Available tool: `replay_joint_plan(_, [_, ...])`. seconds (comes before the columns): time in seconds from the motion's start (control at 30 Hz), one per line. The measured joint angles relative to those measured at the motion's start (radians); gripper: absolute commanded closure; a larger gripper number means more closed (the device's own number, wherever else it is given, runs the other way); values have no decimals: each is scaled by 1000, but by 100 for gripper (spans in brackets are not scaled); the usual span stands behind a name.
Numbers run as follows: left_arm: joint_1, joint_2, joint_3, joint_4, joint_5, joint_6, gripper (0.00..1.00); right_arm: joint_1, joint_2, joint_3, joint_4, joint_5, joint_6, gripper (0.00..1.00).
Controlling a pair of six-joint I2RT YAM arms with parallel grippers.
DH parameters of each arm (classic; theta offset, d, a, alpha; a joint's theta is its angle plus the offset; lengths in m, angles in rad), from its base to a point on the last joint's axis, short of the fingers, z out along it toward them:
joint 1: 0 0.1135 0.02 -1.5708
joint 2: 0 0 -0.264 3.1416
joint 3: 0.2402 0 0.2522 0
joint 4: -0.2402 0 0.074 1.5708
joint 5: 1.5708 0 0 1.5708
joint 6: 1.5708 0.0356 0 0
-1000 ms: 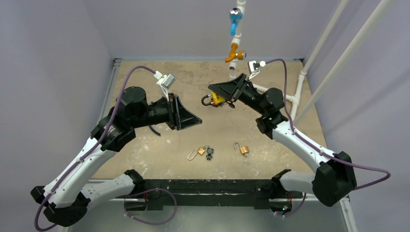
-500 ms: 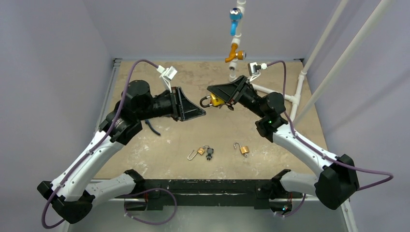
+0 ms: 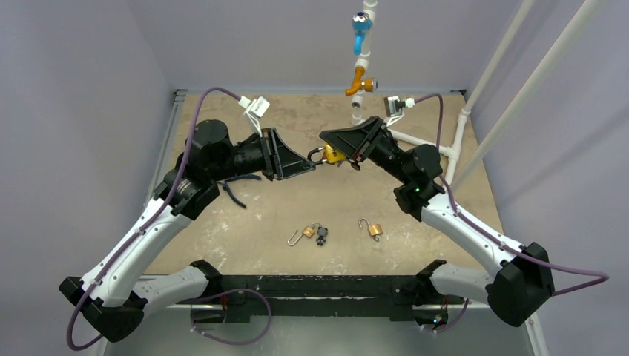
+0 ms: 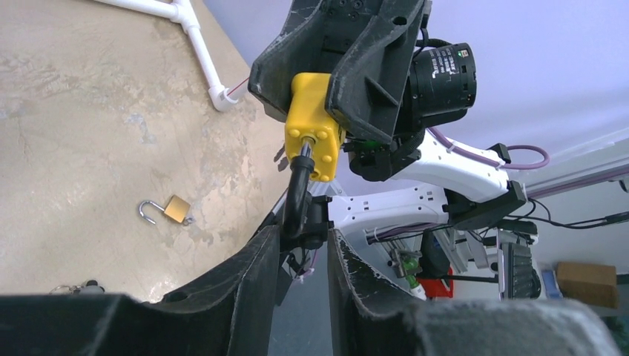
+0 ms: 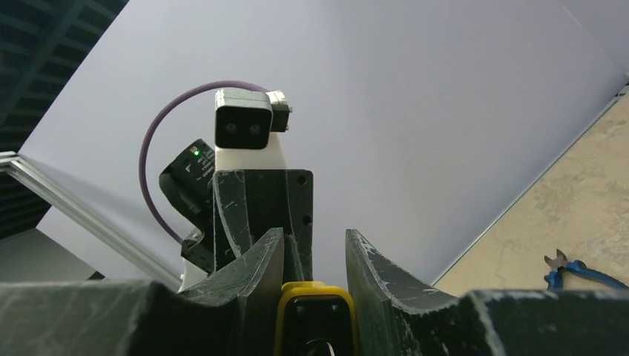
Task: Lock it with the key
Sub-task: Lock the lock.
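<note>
My right gripper (image 3: pixel 331 150) is shut on a yellow padlock (image 3: pixel 333 155) and holds it in the air above the far part of the table. Its black shackle (image 3: pixel 317 155) points left. In the right wrist view the padlock (image 5: pixel 315 288) sits between my fingers (image 5: pixel 259 259). My left gripper (image 3: pixel 313 165) has its tip at the shackle. In the left wrist view the fingers (image 4: pixel 252 274) stand narrowly apart with the shackle's (image 4: pixel 297 200) loop between their tips, under the yellow body (image 4: pixel 310 126). I cannot make out a key in this padlock.
Two small brass padlocks with open shackles lie on the table, one (image 3: pixel 303 233) beside a dark key bunch (image 3: pixel 320 234), the other (image 3: pixel 373 229) to its right. Blue-handled pliers (image 3: pixel 236 194) lie at the left. White pipes with blue and orange valves (image 3: pixel 361 30) stand at the back.
My left gripper has moved towards the back until its tip reached the padlock's shackle. My right gripper has kept the padlock almost still.
</note>
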Motion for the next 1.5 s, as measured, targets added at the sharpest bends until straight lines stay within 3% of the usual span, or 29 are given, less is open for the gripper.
replay_joint_plan(0.27, [0,10,0,10,-1,-1,74,19,-13,0,-19,0,-16,100])
replay_joint_plan(0.4, [0,11,0,21,-2,-2,83,25,-13,0,-30,0,-22,100])
replay_joint_plan(0.5, [0,11,0,22,-3,-3,99,27,-13,0,-29,2,-23,100])
replay_joint_plan(0.6, [1,13,0,22,-5,-4,100,29,-13,0,-29,6,-26,99])
replay_joint_plan(0.63, [1,14,0,21,-5,-3,100,29,-13,0,-31,6,-27,90])
replay_joint_plan(0.7, [2,14,0,21,-5,2,100,30,-13,0,-30,5,-32,54])
replay_joint_plan(0.77, [4,13,0,16,-6,10,100,30,-13,0,-30,-2,-42,26])
replay_joint_plan(0.87, [4,12,5,-37,-17,55,100,31,-13,2,-39,-25,-66,4])
replay_joint_plan(0.9, [5,12,11,-68,-23,71,100,31,-14,3,-48,-32,-80,2])
replay_joint_plan(1.13, [5,-42,92,-269,-23,199,100,-2,-96,4,-102,-92,-190,1])
replay_joint_plan(1.5, [5,-103,234,-387,103,274,100,-14,-85,9,16,-397,-288,4])
